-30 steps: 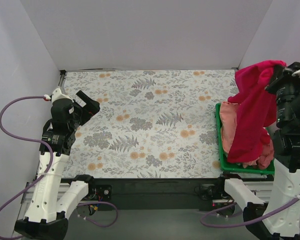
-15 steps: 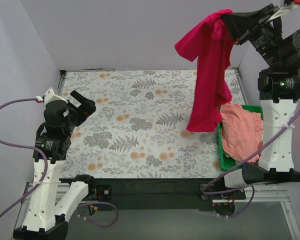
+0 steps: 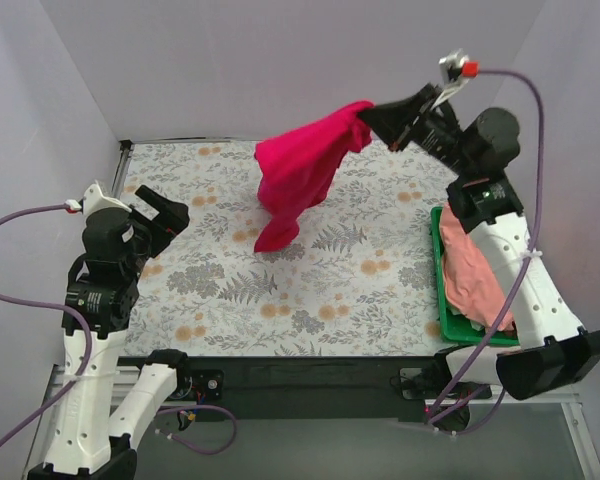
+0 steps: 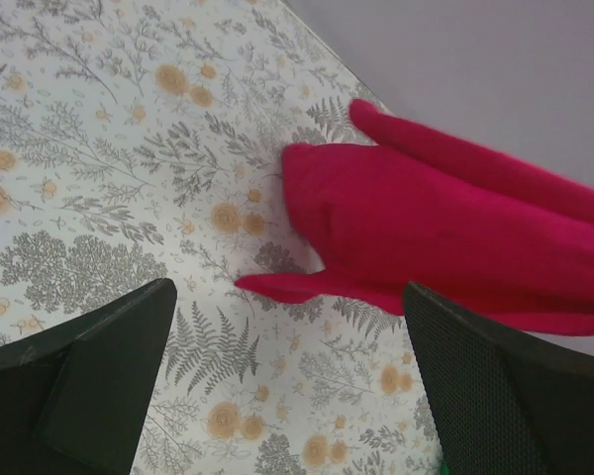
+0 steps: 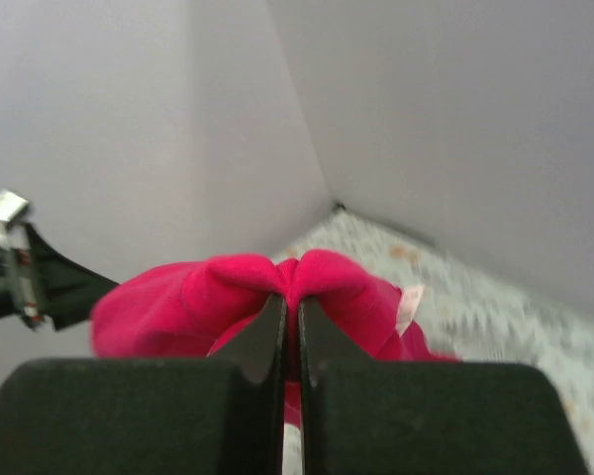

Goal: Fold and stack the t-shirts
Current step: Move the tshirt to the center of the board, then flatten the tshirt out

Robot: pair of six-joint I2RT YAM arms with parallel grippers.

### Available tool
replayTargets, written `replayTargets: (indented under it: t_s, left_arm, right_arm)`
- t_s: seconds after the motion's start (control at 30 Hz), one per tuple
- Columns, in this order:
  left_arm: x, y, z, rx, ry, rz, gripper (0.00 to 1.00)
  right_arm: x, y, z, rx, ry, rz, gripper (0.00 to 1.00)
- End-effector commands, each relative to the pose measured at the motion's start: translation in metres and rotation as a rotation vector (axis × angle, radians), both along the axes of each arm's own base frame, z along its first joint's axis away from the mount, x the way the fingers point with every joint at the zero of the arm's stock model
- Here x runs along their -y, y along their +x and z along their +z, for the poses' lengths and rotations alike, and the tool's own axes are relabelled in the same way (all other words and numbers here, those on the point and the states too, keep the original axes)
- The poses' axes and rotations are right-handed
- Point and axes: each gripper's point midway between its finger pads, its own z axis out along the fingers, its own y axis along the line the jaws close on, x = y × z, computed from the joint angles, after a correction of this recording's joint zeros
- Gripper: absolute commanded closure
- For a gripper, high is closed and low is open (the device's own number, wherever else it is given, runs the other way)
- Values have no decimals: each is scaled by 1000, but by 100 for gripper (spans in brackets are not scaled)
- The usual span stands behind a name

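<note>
Over the far middle of the counter (image 3: 380, 290), your right fingers (image 3: 380, 116) are pressed together on a bunched fold of the red t-shirt (image 3: 298, 172). The right wrist view shows it best: both fingers (image 5: 268, 341) squeezed tight, with red cloth (image 5: 228, 292) puffing out either side of them. The rest of the shirt drapes down and to the left from there, and its lowest tip sits low over the floral print. I honestly can't tell whether that tip touches the counter or just hangs above it.

Your left fingers (image 3: 175, 214) are spread wide with nothing between them, parked near the left edge and pointing toward the shirt. From the left wrist view the red t-shirt (image 4: 445, 242) passes behind the tip of the right-hand finger, with only bare print between it and the left-hand one.

The green bin (image 3: 441, 300) sits at the right edge of the counter with the salmon pink shirt (image 3: 468, 285) crumpled inside. The right arm (image 3: 520, 270) reaches up right over the bin and hides part of what's in it. The back wall (image 3: 280, 70) is close behind the hanging shirt.
</note>
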Motion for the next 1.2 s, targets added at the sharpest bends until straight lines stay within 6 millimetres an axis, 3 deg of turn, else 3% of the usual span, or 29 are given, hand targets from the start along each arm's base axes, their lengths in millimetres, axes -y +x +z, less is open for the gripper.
replayTargets:
  t_s: [0.0, 0.03, 0.07, 0.1, 0.13, 0.2, 0.23, 0.3, 0.37, 0.4, 0.47, 0.73, 0.8, 0.83, 0.93, 1.1, 1.17]
  left_arm:
    - [15, 9, -35, -98, -66, -39, 2]
    - [19, 11, -44, -123, -85, -50, 2]
    - [25, 13, -52, -149, -122, -61, 2]
    - [29, 16, -60, -171, -140, -72, 2]
    - [32, 19, -82, -232, -155, -71, 2]
    - [44, 23, -103, -288, -213, -105, 2]
    - [48, 24, -132, -369, -224, -106, 2]
    - [60, 27, -150, -413, -275, -147, 2]
    - [69, 27, -184, -509, -305, -168, 2]
    - [73, 31, -191, -517, -317, -182, 3]
    - [75, 33, -214, -583, -319, -179, 6]
    - [106, 51, -244, -627, -279, -256, 13]
    - [112, 57, -252, -652, -274, -269, 16]
    - [119, 56, -266, -699, -263, -285, 22]
    - [133, 63, -282, -746, -229, -307, 35]
    - [139, 72, -302, -779, -177, -293, 47]
    - [140, 73, -310, -798, -170, -293, 60]
  right_arm:
    - [24, 37, -125, -188, -92, -227, 99]
    - [48, 51, -169, -303, -128, -381, 99]
    - [63, 50, -195, -360, -156, -460, 99]
    - [84, 51, -251, -478, -228, -550, 98]
    - [115, 49, -287, -581, -290, -697, 95]
    - [146, 42, -325, -676, -364, -795, 79]
    - [158, 40, -332, -692, -400, -840, 70]
    - [168, 33, -337, -705, -472, -866, 37]
    - [171, 30, -332, -683, -508, -868, 10]
    - [170, 28, -331, -681, -513, -860, 4]
    - [161, 21, -332, -666, -522, -794, 2]
    - [98, -21, -369, -677, -600, -531, 2]
    - [96, -28, -378, -697, -603, -513, 2]
    - [97, -29, -376, -689, -594, -516, 2]
    - [99, -36, -380, -683, -584, -518, 2]
    - [100, -47, -386, -688, -572, -506, 2]
    - [99, -53, -390, -700, -562, -494, 2]
